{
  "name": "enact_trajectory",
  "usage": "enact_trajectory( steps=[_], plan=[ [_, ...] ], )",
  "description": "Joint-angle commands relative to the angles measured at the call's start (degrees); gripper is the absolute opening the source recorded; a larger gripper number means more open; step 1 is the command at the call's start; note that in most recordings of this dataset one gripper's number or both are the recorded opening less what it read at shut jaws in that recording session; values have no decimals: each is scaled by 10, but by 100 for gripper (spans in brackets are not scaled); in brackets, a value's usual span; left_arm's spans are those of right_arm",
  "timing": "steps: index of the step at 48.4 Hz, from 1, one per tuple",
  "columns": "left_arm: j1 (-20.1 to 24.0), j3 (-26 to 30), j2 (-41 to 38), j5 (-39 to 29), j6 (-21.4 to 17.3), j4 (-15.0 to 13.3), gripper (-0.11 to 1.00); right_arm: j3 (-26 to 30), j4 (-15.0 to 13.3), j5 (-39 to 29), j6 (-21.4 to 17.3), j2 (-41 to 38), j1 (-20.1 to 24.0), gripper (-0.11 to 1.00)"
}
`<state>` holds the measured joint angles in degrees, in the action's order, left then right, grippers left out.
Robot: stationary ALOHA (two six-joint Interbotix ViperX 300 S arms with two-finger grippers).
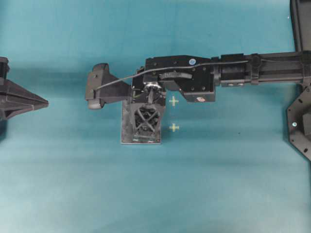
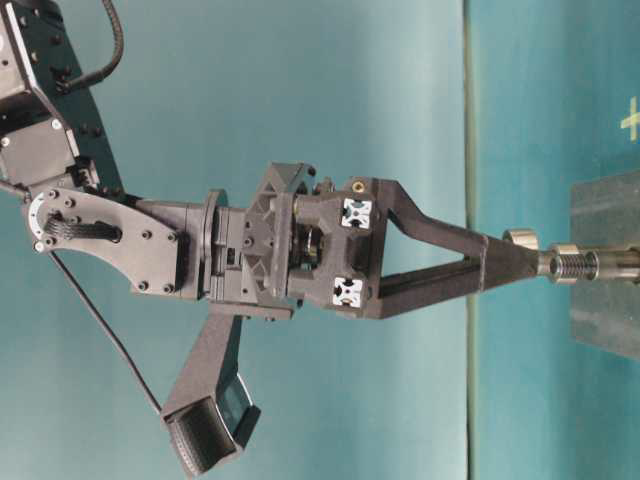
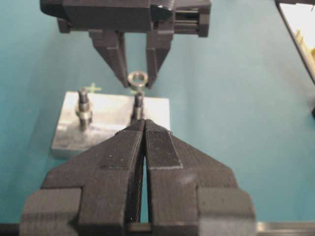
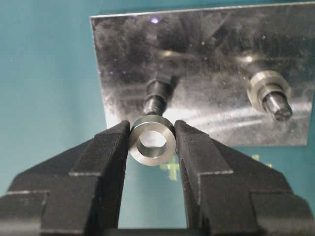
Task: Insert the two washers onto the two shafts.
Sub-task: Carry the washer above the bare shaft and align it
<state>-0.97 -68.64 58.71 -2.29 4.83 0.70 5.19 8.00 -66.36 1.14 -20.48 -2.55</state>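
A small steel washer (image 4: 152, 139) is pinched flat between the fingertips of my right gripper (image 4: 152, 132), which is shut on it. The right gripper (image 3: 138, 84) points down over the metal plate (image 4: 206, 44). In the left wrist view the washer (image 3: 138, 78) hangs just above the bare shaft (image 3: 139, 102), apart from it. The right wrist view has that shaft (image 4: 157, 96) just beyond the washer. My left gripper (image 3: 143, 123) is shut with nothing in it, high and away from the plate, at the left of the table (image 1: 43, 102).
A second shaft (image 4: 273, 101) on the plate (image 1: 127, 132) carries a metal ring. Two yellow-green crosses (image 1: 173, 101) (image 1: 174, 127) mark the teal cloth right of the plate. A dark case (image 1: 301, 24) stands at the far right edge.
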Motion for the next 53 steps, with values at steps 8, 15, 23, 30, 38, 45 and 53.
enact_trajectory(
  steps=[8,15,23,30,38,45,53],
  plan=[
    [1,6,-3,4,1,1,0,15,1,8,5,4,4,34],
    [1,6,-3,4,1,1,0,15,1,10,6,0,4,34],
    [1,6,-3,4,0,1,0,15,-4,12,7,-3,4,34],
    [1,5,-3,4,1,1,0,15,-4,11,8,-4,4,34],
    [1,4,-3,4,1,1,0,15,-4,14,9,-4,4,34],
    [1,4,-3,4,1,1,0,15,-4,13,9,-4,3,34],
    [1,5,-3,4,1,1,0,19,-4,12,9,-4,3,34]
  ],
)
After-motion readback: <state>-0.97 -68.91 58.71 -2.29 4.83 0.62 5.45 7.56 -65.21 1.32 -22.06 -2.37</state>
